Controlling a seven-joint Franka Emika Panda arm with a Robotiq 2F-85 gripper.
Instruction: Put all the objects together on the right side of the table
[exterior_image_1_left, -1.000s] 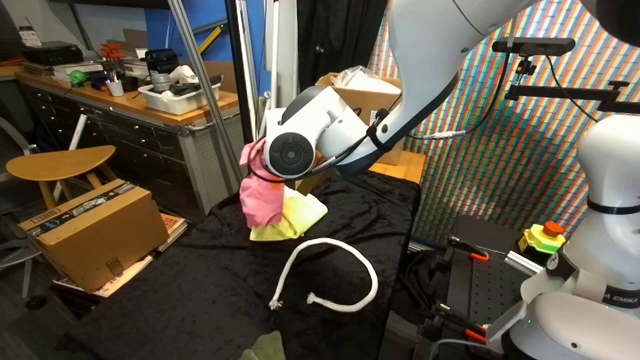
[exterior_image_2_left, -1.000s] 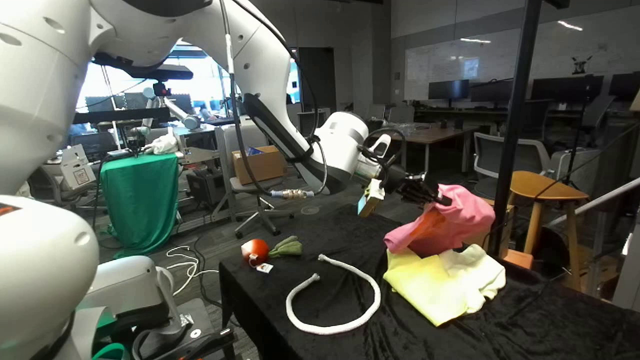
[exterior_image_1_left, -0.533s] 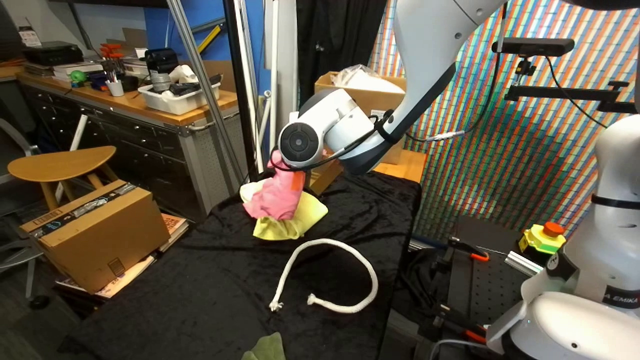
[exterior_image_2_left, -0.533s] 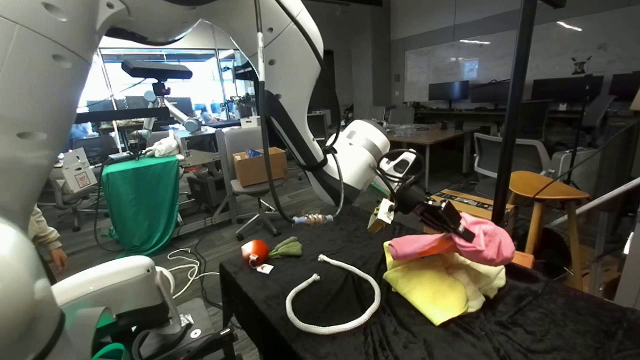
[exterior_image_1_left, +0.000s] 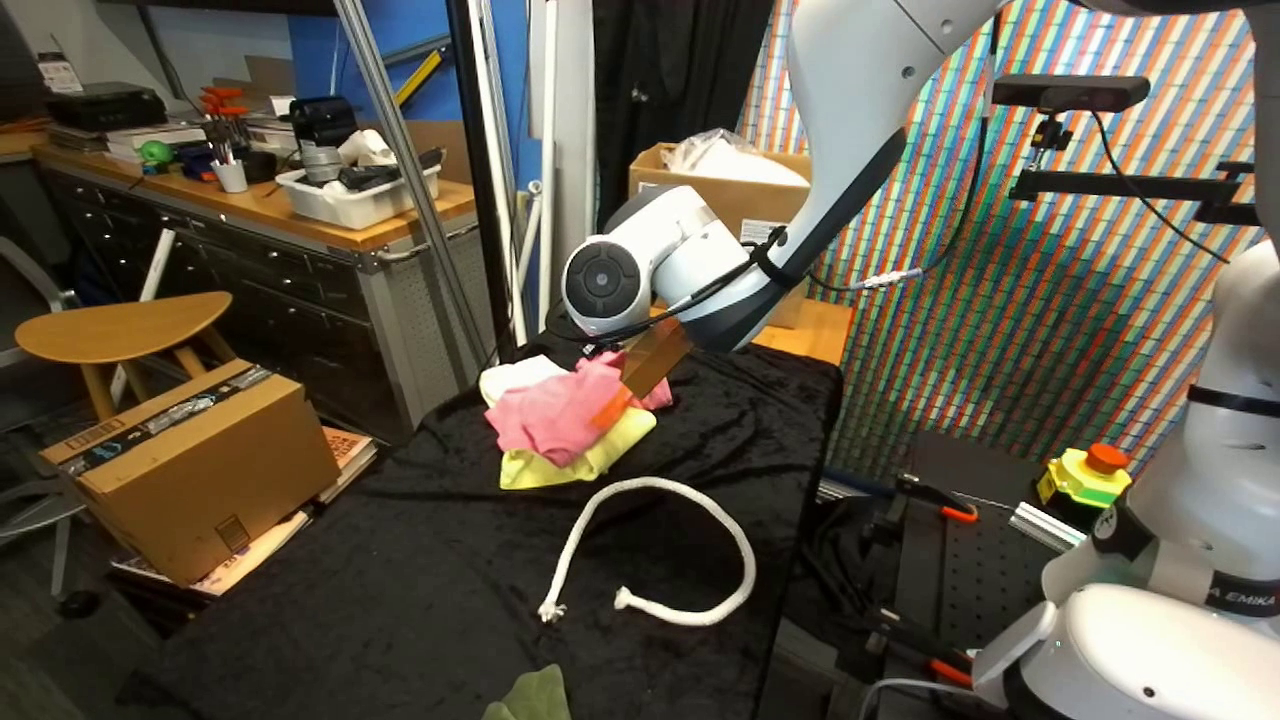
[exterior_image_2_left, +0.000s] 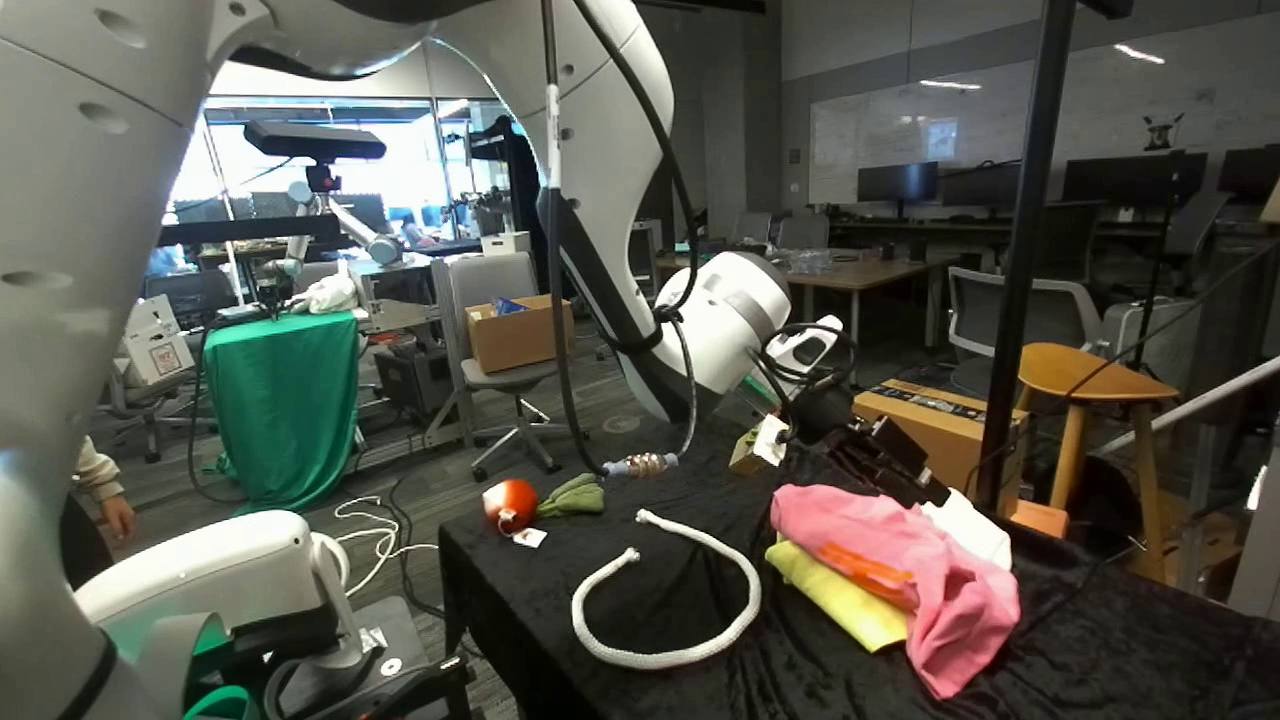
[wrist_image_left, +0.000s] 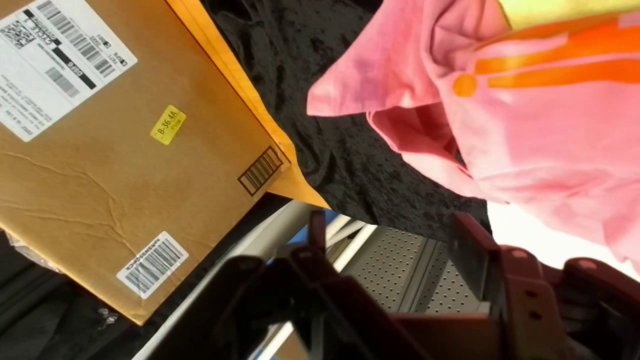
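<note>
We see dark 2-fingered claw (wrist_image_left: 389, 225), jaws wide apart, grey perforated metal panel (wrist_image_left: 395, 260) showing between. Crumpled pink cloth (exterior_image_2_left: 945, 585) with orange markings lies outside jaws, just beside claw; touching or not, we cannot tell. It drapes over folded yellow cloth (exterior_image_2_left: 840, 600) and cream-white cloth (exterior_image_2_left: 975, 535), all near edge of black-fabric-covered table (exterior_image_1_left: 400, 560), by upright black post (exterior_image_2_left: 1027, 250). White curved rope (exterior_image_2_left: 650, 660) rests well apart from claw, near robot-side edge. Round orange-red item (exterior_image_2_left: 510, 503) with green leaf-like end sits by table corner.
</note>
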